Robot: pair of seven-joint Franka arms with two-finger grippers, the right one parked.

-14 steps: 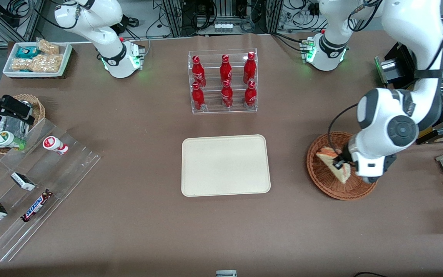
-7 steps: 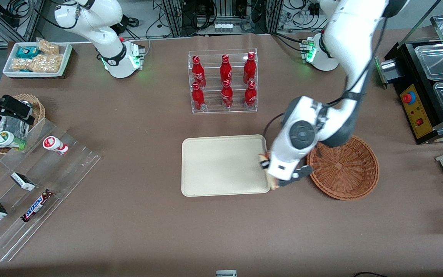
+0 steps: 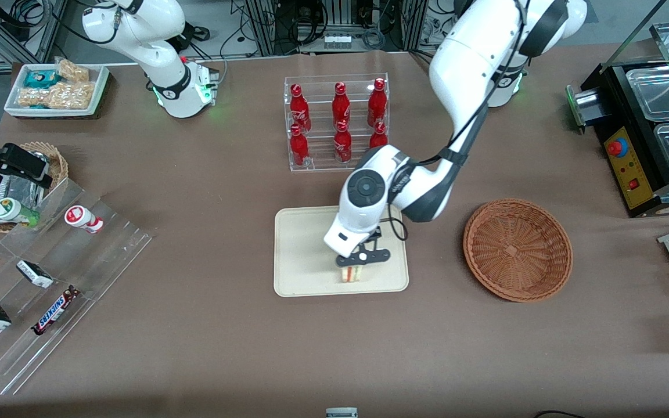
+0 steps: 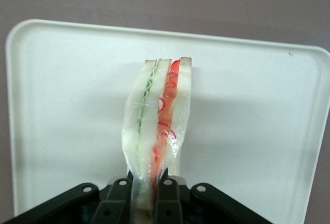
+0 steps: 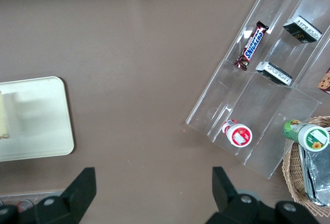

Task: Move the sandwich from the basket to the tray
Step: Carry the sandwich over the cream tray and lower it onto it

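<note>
Over the tray, nr its edge closest to the front cam, the pincer hangs pinching the sandwich by one end. Sandwich juts out level from the pincer, long axis roughly parallel to tray, above its surface, well clear of basket; so next move looks like straight down, then release.
</note>
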